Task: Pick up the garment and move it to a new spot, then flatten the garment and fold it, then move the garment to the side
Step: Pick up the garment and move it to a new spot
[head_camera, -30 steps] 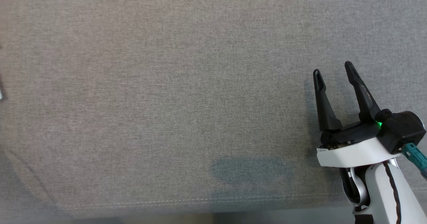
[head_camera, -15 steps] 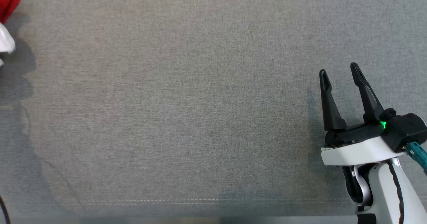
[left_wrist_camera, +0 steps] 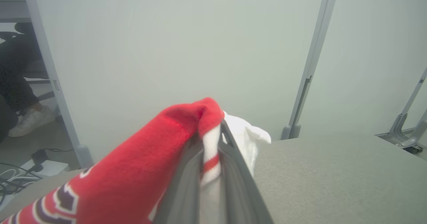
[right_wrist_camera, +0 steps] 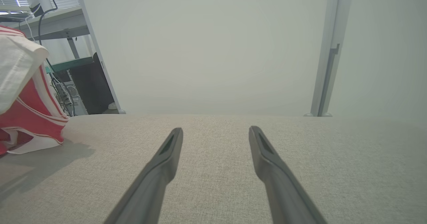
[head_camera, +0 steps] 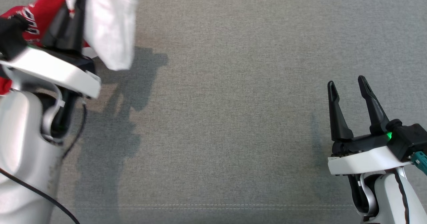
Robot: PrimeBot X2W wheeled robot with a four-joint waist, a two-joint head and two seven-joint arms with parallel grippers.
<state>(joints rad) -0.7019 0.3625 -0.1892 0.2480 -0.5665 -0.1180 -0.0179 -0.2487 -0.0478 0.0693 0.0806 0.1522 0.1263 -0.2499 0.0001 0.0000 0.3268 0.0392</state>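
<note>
The garment (head_camera: 113,27) is red and white with striped trim, and it hangs bunched at the upper left of the head view, lifted above the grey table (head_camera: 217,100). My left gripper (head_camera: 77,3) is shut on the garment. In the left wrist view its fingers (left_wrist_camera: 233,170) pinch a white ribbed band with a red stripe, and the garment's (left_wrist_camera: 150,164) red cloth drapes over the left finger. My right gripper (head_camera: 346,82) is open and holds nothing, low over the table at the lower right. The right wrist view shows my right gripper (right_wrist_camera: 216,130) and, far to the left, the garment (right_wrist_camera: 26,110).
The table's front seam (head_camera: 213,205) runs along the bottom of the head view. Pale wall panels with metal posts (left_wrist_camera: 310,63) stand behind the table. A person's shoe (left_wrist_camera: 30,120) and cables (left_wrist_camera: 13,177) are on the floor at the left.
My left arm has come into the head view from the left, carrying the garment up and inward. The right gripper stays open; it sits slightly lower in the picture.
</note>
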